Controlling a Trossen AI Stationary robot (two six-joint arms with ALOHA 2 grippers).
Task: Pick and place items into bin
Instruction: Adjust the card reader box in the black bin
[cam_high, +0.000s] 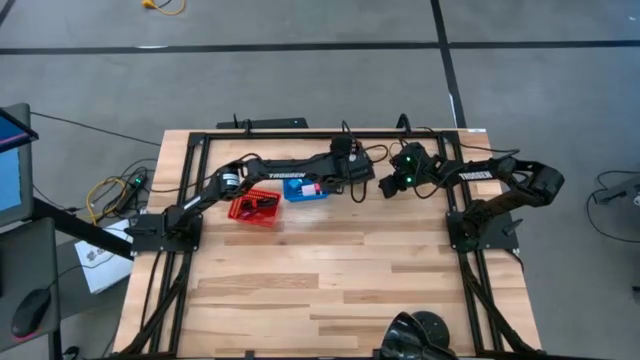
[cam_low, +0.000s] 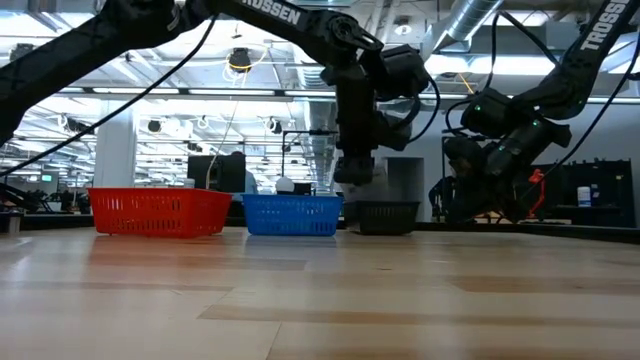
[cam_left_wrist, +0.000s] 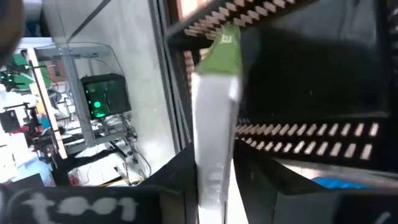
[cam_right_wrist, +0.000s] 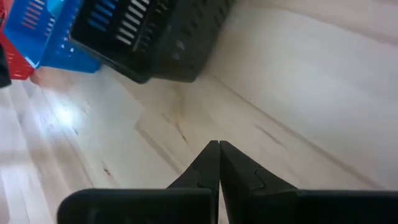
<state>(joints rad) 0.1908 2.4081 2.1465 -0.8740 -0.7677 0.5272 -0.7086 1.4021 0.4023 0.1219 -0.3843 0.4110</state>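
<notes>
My left gripper (cam_left_wrist: 214, 171) is shut on a flat white packet with a green end (cam_left_wrist: 216, 118). It hangs over the black perforated basket (cam_left_wrist: 311, 81) near the table's far edge, and in the low view it (cam_low: 353, 170) sits just above the basket (cam_low: 388, 216). My right gripper (cam_right_wrist: 219, 144) is shut and empty. It hovers over bare wood just right of the black basket (cam_right_wrist: 155, 37). The cord, stubby piece and cubes cannot be made out clearly. My left gripper pinches the white packet between its two fingers at its lower white part (cam_left_wrist: 211, 155). The packet stands out past the fingers with its green end (cam_left_wrist: 227, 53) foremost, lifted clear of the table and of the basket.
A red basket (cam_high: 253, 207) with dark items and a blue basket (cam_high: 305, 189) with small pieces stand left of the black one (cam_high: 362, 186). The near half of the table (cam_high: 330, 290) is bare wood. Cables lie past the left edge.
</notes>
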